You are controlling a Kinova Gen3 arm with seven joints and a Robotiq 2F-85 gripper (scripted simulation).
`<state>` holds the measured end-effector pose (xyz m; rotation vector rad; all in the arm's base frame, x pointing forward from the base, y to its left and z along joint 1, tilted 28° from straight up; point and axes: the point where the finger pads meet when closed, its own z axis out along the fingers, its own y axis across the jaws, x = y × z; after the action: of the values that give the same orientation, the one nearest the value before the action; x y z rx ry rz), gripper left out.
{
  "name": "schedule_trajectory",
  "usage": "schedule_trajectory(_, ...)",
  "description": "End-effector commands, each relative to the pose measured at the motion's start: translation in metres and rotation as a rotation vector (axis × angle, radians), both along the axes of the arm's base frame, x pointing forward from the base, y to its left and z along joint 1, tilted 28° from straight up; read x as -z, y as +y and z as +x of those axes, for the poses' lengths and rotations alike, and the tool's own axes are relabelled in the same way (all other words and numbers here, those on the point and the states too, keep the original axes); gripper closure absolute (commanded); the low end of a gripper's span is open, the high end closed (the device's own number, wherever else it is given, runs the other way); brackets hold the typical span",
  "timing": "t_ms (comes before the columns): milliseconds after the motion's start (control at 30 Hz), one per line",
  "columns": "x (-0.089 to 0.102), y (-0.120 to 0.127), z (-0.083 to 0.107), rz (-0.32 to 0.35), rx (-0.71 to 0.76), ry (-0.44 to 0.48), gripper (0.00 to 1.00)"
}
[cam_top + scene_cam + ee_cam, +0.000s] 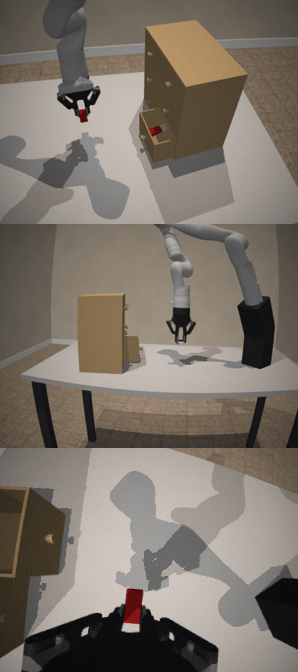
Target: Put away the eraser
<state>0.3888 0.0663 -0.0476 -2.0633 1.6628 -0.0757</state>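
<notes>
My gripper (pixel 83 113) is shut on a red eraser (pixel 84 116) and holds it in the air above the table, left of the chest. The eraser also shows in the wrist view (pixel 133 607) between the fingertips, and in the exterior view (pixel 181 341). The wooden chest (pixel 189 87) stands on the table with its bottom right drawer (pixel 158 134) pulled out. A second red eraser (pixel 156 130) lies inside that open drawer. The other drawers look pushed in. In the wrist view the open drawer (pixel 27 533) is at the left edge.
The arm's black base (pixel 257 331) stands on the table at the right in the exterior view. The table's edges lie well away from the gripper. Small knobs (pixel 167 84) stick out of the chest's front.
</notes>
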Motion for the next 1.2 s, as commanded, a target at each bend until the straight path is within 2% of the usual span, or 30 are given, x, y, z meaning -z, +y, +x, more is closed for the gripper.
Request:
schedule_trajectory(0, -0.001, -0.001, 0.001, -0.001, 0.0, -0.002, 0.81)
schedule_trajectory(567, 0.0, -0.011, 0.009, -0.048, -0.122, -0.048, 0.81)
schedule_trajectory(1167, 0.002, -0.036, 0.03, -0.163, -0.42, -0.16, 0.81)
